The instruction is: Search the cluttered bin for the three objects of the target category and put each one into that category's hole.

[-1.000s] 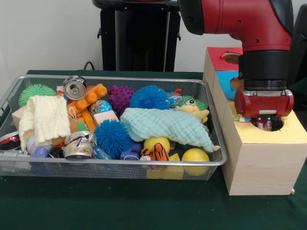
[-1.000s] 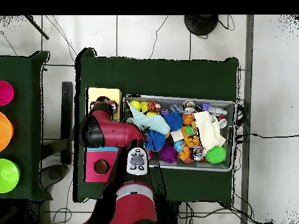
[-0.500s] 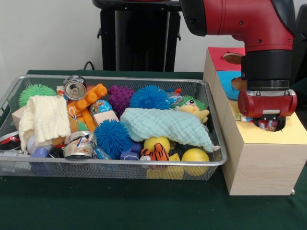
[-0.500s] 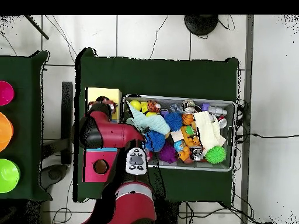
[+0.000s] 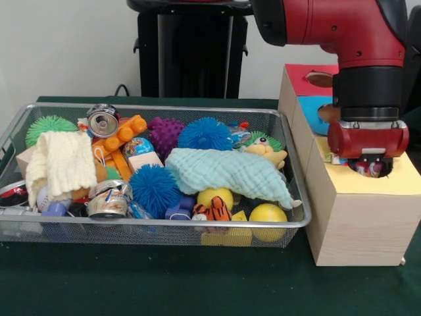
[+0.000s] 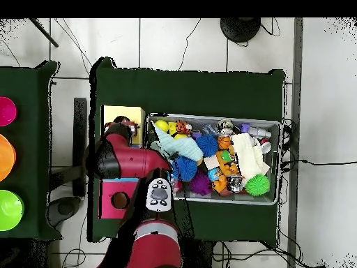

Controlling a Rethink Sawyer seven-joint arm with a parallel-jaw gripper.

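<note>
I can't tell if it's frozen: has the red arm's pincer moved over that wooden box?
Yes. The pincer has drifted slightly right over the yellow hole of the box.

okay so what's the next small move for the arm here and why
Probably release straight down: the end effector hangs over the hole in the yellow-topped box, with something small and striped showing between its tips. Whether it is truly gripped cannot be told.

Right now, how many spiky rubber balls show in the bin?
5: green far left corner, purple and blue at the back, green back right, blue front centre. Clutter may hide more.
</note>
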